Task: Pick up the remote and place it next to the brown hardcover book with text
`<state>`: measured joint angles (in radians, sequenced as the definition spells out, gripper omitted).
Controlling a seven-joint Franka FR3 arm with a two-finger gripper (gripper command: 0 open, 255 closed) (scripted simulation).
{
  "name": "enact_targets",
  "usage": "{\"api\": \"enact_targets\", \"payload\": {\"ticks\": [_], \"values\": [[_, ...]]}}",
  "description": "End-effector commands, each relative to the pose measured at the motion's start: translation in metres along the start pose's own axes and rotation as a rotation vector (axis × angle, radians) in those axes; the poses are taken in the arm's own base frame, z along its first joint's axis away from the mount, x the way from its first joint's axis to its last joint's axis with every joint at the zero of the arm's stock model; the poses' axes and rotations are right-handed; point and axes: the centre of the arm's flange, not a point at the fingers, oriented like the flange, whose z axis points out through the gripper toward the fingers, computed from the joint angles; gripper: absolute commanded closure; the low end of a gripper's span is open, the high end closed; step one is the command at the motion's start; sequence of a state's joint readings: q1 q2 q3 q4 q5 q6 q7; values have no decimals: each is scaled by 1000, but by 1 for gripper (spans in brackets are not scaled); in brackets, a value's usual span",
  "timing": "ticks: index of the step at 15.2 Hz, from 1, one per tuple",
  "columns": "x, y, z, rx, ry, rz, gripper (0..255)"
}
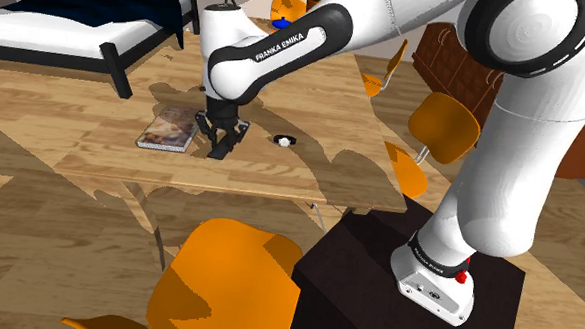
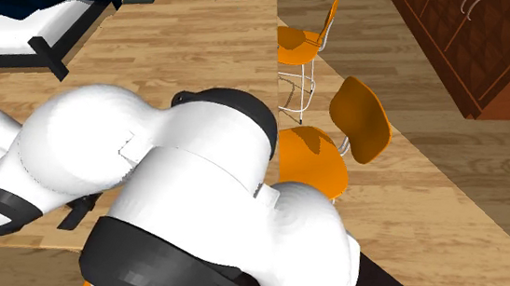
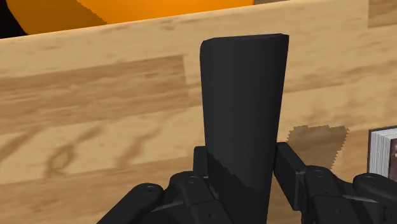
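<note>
The gripper is clamped on the black remote, both fingers clasping its near end. The remote projects over the wooden table, with the book just beside it. Judged step: placement. The next move calls for lowering the remote to the tabletop and parting the fingers, clear of the book's cover.

Wooden table, orange chairs, dark-framed bed, brown cabinet
</note>
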<state>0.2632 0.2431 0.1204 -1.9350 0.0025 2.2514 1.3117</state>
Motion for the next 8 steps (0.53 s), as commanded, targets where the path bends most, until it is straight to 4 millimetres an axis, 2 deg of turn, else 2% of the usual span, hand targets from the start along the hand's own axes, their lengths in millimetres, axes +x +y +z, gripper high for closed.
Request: {"api": "enact_targets", "payload": {"ticks": [1, 6, 8], "values": [[0, 0, 11, 1, 0, 0, 255], [0, 2, 38, 1, 0, 0, 255], [0, 3, 41, 1, 0, 0, 255]]}}
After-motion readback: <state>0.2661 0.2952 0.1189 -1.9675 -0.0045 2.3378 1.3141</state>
